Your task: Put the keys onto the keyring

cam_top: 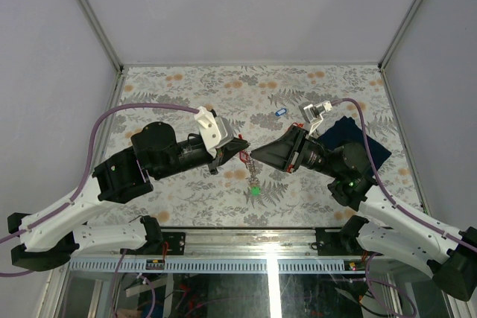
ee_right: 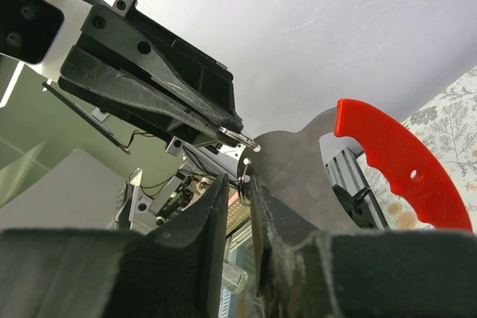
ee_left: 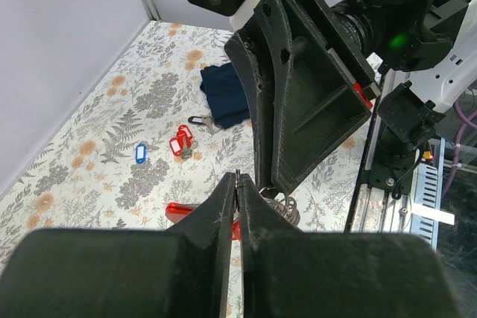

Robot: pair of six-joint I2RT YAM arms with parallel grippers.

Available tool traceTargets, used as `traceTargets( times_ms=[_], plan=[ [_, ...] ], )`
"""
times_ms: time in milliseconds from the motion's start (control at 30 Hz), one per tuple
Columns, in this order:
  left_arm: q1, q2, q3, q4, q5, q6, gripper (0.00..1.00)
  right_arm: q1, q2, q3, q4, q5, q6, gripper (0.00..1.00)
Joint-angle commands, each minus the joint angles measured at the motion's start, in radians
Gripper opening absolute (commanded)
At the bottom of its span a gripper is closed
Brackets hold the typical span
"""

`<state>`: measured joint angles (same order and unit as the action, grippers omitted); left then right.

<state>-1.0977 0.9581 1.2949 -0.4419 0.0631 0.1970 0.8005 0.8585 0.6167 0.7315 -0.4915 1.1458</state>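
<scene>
My left gripper [cam_top: 244,148] [ee_left: 237,178] is shut on a thin silvery ring [ee_right: 238,138] at the corner of a flat metal plate [ee_right: 291,176] with a red handle [ee_right: 395,161]. My right gripper [cam_top: 255,156] [ee_right: 238,184] meets it tip to tip above the table. Its jaws stand a narrow gap apart around the coiled keyring [ee_right: 244,180] [ee_left: 287,210], which hangs from a hole in that plate and lies against the right finger. A green-tagged key [cam_top: 255,191] dangles below. A blue-tagged key [cam_top: 281,112] [ee_left: 140,153] and red-tagged keys [ee_left: 181,143] lie on the table.
A dark navy folded cloth [cam_top: 358,139] [ee_left: 226,94] lies at the right, under the right arm. A small dark clip [ee_left: 197,119] lies next to it. The floral table [cam_top: 186,83] ends at the metal rail [cam_top: 246,237] near the arm bases; grey walls stand on the other three sides.
</scene>
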Motion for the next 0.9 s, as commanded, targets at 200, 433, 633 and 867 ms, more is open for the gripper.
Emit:
traceTargets(
  times_ms=[200, 433, 633, 867],
  plan=[
    [0.005, -0.015, 0.003, 0.081, -0.018, 0.010, 0.00, 0.003, 0.006, 0.011, 0.037, -0.031, -0.012, 0.23],
    [0.004, -0.009, 0.009, 0.073, -0.030, 0.011, 0.00, 0.003, 0.007, 0.008, 0.026, -0.035, -0.019, 0.29],
    [0.005, 0.000, 0.014, 0.068, -0.031, 0.013, 0.00, 0.003, 0.007, 0.011, 0.006, -0.035, -0.032, 0.31],
    [0.005, 0.014, 0.024, 0.057, -0.032, 0.019, 0.00, 0.003, 0.002, 0.017, -0.018, -0.028, -0.047, 0.35]
  ],
)
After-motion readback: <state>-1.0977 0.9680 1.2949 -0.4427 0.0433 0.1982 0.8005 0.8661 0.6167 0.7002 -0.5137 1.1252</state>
